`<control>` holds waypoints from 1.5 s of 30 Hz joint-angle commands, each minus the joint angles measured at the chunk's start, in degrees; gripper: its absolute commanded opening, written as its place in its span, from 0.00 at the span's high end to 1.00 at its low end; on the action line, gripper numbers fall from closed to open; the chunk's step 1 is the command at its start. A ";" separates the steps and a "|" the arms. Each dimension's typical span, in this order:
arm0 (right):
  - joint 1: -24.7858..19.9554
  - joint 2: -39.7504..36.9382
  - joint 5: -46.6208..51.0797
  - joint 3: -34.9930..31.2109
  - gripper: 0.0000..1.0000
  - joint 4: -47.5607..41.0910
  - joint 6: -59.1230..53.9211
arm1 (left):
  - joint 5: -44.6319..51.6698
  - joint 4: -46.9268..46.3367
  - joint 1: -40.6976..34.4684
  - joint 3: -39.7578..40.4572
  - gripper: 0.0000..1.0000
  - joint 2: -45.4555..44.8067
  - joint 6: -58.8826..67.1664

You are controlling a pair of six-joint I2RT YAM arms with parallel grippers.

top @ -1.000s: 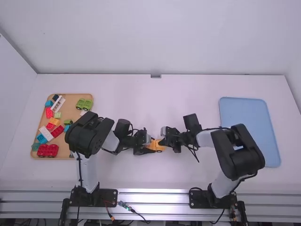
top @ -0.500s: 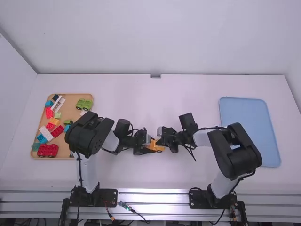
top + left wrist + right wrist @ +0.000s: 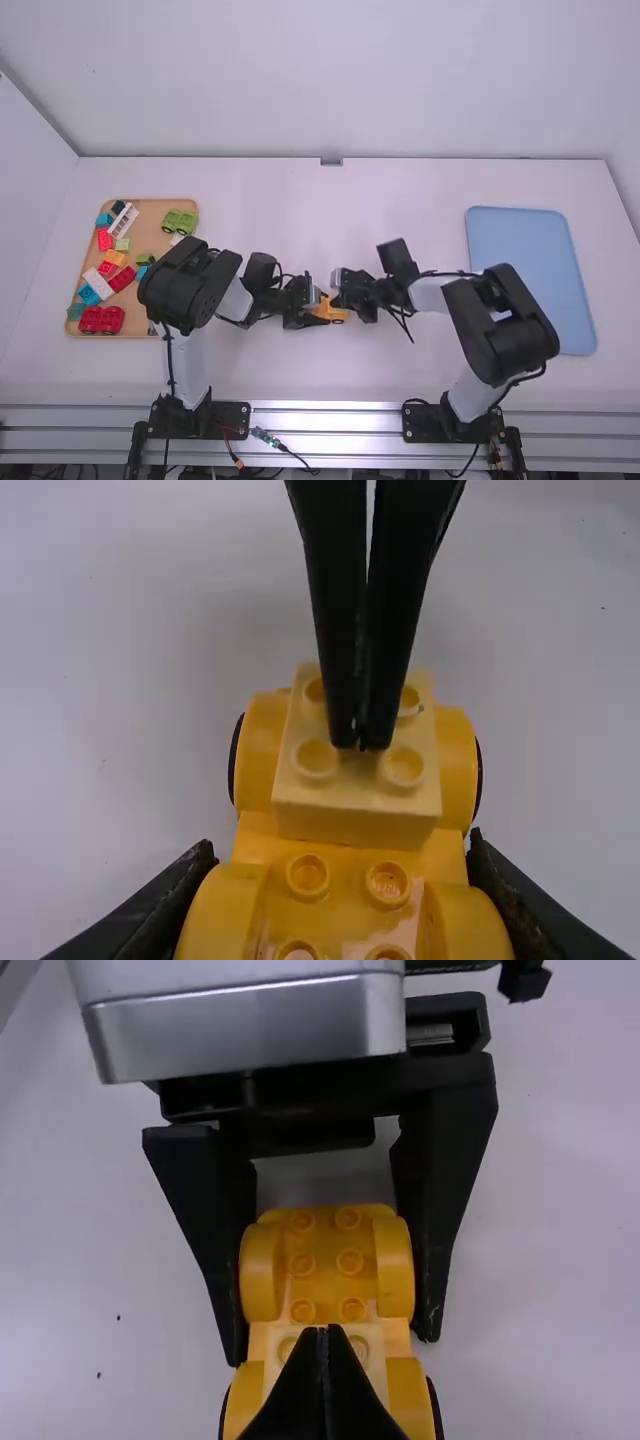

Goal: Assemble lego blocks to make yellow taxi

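Note:
My left gripper (image 3: 314, 318) is near the table's middle, shut on the orange-yellow car base (image 3: 338, 314). In the left wrist view, its fingers stand on both sides of the base (image 3: 350, 905), left gripper (image 3: 338, 865). A paler yellow block (image 3: 355, 815) with studs sits on one end between the wheels. My right gripper (image 3: 338, 298) is at that end; in the right wrist view the right gripper (image 3: 322, 1330) has its fingertips together over the pale block (image 3: 374, 1346), with no gap between them. It covers part of the block's top.
A wooden tray (image 3: 150, 200) with several coloured bricks and a green wheeled piece (image 3: 179, 221) stands at the left, partly behind the left arm. At the right lies a blue tray (image 3: 530, 250), near the right arm's elbow.
The right arm and its gripper have shifted a little to the left, toward the left gripper. The left arm and the car base have kept their place.

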 commanded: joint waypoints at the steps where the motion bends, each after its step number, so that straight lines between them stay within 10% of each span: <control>1: -0.81 2.71 7.89 -4.00 1.00 -1.79 -1.40 | -2.95 -0.66 -0.33 -0.13 0.87 1.29 -0.50; 24: -2.78 -7.50 4.98 -0.13 1.00 -0.90 6.58 | -2.97 -0.04 -0.33 -0.13 0.86 1.29 -0.55; 27: -3.78 -12.85 10.32 2.64 0.32 -4.74 13.03 | -4.35 -0.31 -0.33 0.76 0.80 1.27 -3.72; 29: -4.37 -14.97 13.31 3.45 0.05 -6.67 15.41 | -5.99 -0.57 -0.37 1.38 0.79 1.20 -6.62; 45: -8.72 -23.93 25.00 4.39 0.01 -16.17 22.64 | -7.89 -9.33 -0.37 3.58 0.59 0.00 -0.07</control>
